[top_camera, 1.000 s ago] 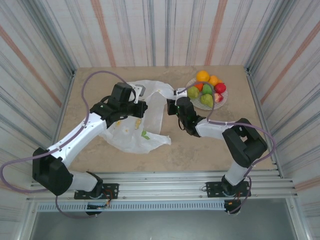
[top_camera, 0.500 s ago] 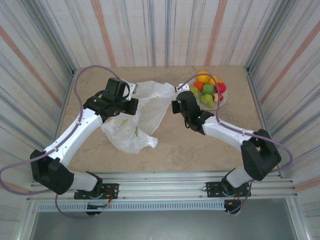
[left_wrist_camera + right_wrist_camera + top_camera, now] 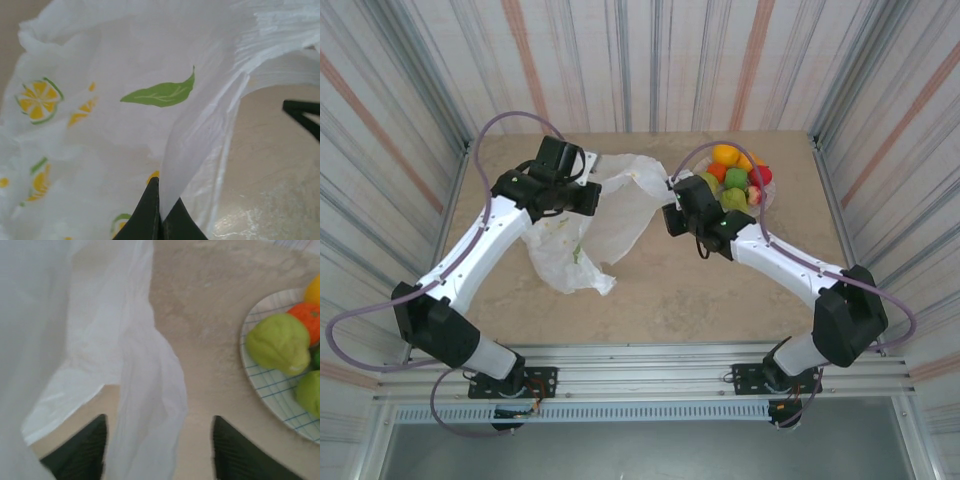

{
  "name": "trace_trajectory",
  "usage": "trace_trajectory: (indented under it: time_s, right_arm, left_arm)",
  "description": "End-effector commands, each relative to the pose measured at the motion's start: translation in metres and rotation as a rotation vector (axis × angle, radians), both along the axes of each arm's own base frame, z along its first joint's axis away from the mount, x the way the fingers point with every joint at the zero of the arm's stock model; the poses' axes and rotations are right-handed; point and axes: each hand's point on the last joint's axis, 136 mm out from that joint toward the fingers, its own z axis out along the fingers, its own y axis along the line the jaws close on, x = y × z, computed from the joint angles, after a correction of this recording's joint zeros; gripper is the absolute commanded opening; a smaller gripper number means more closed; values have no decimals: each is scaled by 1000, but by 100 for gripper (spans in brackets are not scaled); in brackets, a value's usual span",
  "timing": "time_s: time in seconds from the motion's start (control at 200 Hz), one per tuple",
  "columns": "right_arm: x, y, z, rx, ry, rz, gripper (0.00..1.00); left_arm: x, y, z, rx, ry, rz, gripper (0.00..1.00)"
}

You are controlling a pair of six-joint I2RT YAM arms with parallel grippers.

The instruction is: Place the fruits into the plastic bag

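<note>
The plastic bag is thin white film printed with lemon slices and green leaves; it hangs raised off the table at the centre left. My left gripper is shut on a fold of the plastic bag, the two dark fingers pressed together on the film. My right gripper is open, and a loose strip of the bag hangs between its spread jaws without being pinched. The fruits are heaped on a checked plate: green ones, an orange and red ones.
The plate sits at the back right, just right of my right gripper. Striped walls close the table on three sides. Bare tabletop lies in front of the bag and the plate.
My left arm has lifted the bag up and toward the back left, bunching it. My right gripper moved up a little and its jaws have spread apart.
</note>
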Motion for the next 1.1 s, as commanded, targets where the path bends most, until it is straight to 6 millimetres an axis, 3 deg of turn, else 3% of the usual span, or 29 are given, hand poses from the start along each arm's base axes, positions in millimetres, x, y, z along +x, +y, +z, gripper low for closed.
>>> trace_trajectory:
  time_s: [0.0, 0.195, 0.286, 0.366, 0.656, 0.907, 1.022, 1.097]
  right_arm:
    - [-28, 14, 17, 73, 56, 141, 68]
    - [-70, 11, 33, 163, 103, 254, 96]
    - [-91, 12, 38, 202, 126, 318, 100]
    - [-97, 9, 34, 229, 133, 311, 99]
    - [-73, 0, -5, 669, 82, -13, 99]
    - [-53, 58, -25, 816, 78, 25, 99]
    - [-35, 71, -40, 836, 101, -23, 100]
    - [-24, 81, -44, 847, 110, -30, 91]
  left_arm:
    - [4, -3, 7, -96, 38, 49, 0]
    - [14, 13, 2, -124, 74, 184, 0]
    - [16, 16, -3, -155, 88, 225, 0]
    - [16, 12, -2, -210, 104, 223, 0]
    - [8, 7, 20, -311, 98, 228, 0]
    - [2, 1, 33, -387, 103, 223, 0]
    - [-1, -2, 37, -410, 108, 211, 0]
    - [-2, -3, 40, -421, 108, 203, 0]
